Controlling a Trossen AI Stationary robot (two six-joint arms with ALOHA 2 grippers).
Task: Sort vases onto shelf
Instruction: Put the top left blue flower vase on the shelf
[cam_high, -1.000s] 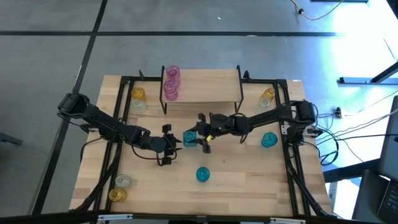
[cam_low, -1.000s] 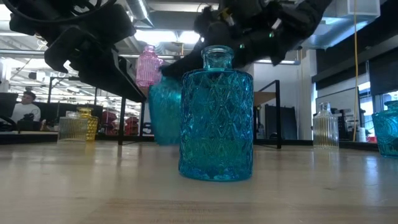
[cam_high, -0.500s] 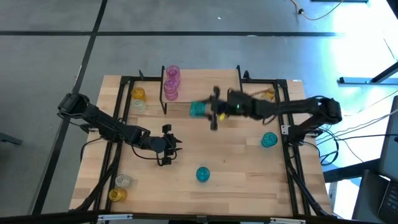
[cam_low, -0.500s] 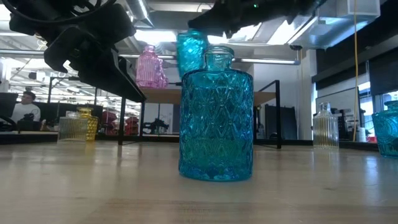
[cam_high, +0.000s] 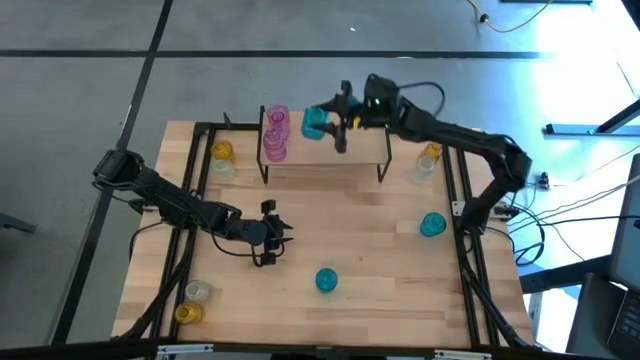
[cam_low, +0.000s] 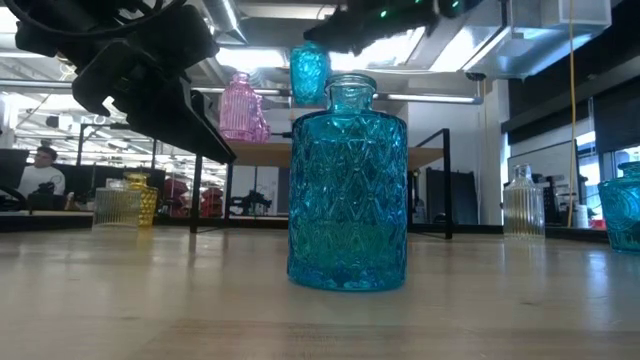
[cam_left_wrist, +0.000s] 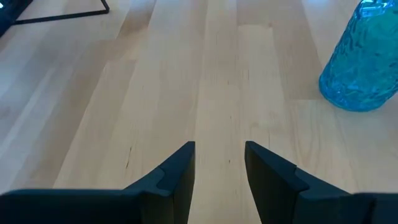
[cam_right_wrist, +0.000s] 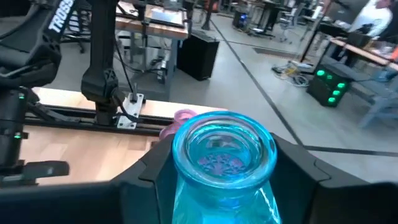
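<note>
My right gripper (cam_high: 330, 120) is shut on a teal vase (cam_high: 317, 122), held in the air over the shelf (cam_high: 345, 152) near the table's far edge. In the low view this vase (cam_low: 310, 72) hangs above the shelf board (cam_low: 270, 150). Pink vases (cam_high: 275, 135) stand on the shelf's left end. My left gripper (cam_high: 272, 235) hovers open and empty over the table's left middle, its fingers (cam_left_wrist: 180, 174) above bare wood. A second teal vase (cam_high: 326, 281) stands on its base near the front, and it also shows in the left wrist view (cam_left_wrist: 364, 62). My right gripper pinches the teal vase's body just below the neck (cam_right_wrist: 186, 180) between its two fingers (cam_right_wrist: 149, 177), one on each side. The fingers come about level from the table's right side. The vase stands roughly upright, mouth up, lifted clear above the shelf.
Yellow (cam_high: 222, 151) and clear (cam_high: 224, 170) vases stand left of the shelf, and a yellow (cam_high: 431, 152) and a clear one (cam_high: 421, 172) to its right. A teal vase (cam_high: 432, 224) stands at the right and two vases (cam_high: 192, 302) at the front left corner.
My right gripper has carried the teal vase from the table's middle up and toward the far edge. The vase, then beside my left gripper, is now lifted clear above the shelf, close to the pink vases.
</note>
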